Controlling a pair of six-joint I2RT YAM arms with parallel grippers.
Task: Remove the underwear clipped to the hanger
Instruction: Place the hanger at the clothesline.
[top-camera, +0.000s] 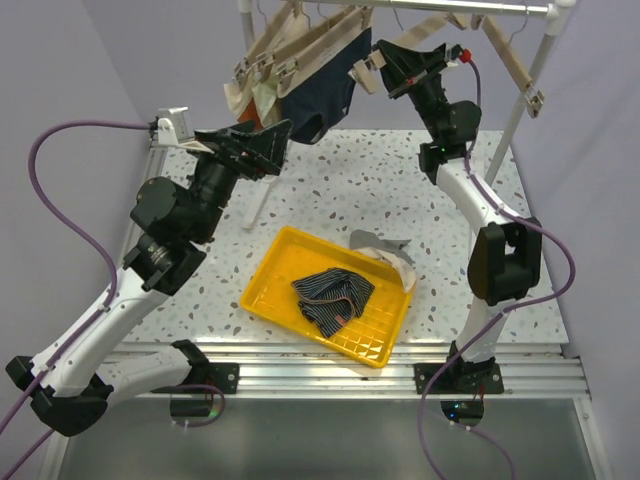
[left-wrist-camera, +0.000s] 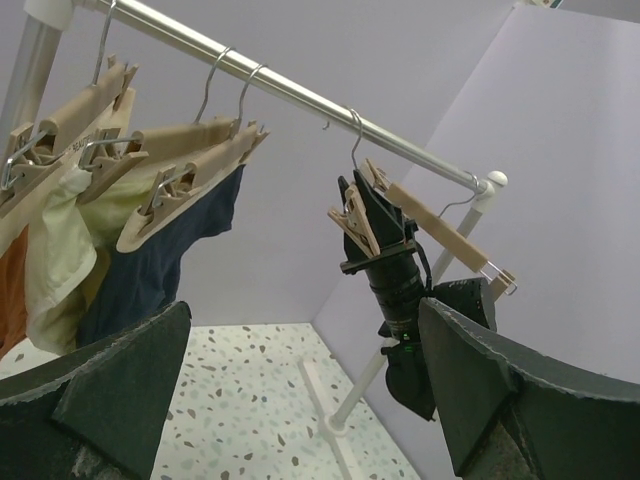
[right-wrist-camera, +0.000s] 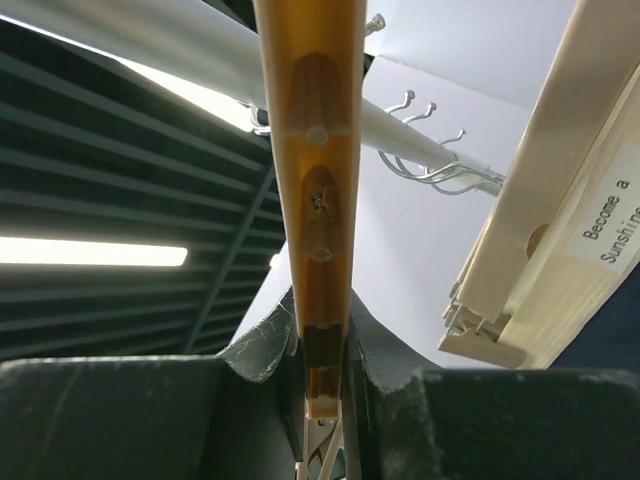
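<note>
Right gripper pinches a pale wooden clip hanger; left gripper waits wide open.
Solid navy cloth briefs hang clipped between them: steady the hanger, then grasp low and pull down.

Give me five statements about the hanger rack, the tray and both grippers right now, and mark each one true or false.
1. The right gripper is shut on a wooden hanger. True.
2. The left gripper is clamped on the navy underwear. False: its jaws stand open, holding nothing.
3. The yellow tray holds a striped navy pair. True.
4. All the underwear is already off the hangers. False: navy and pale pairs hang clipped.
5. A grey-white pair lies over the tray's far rim. True.
</note>
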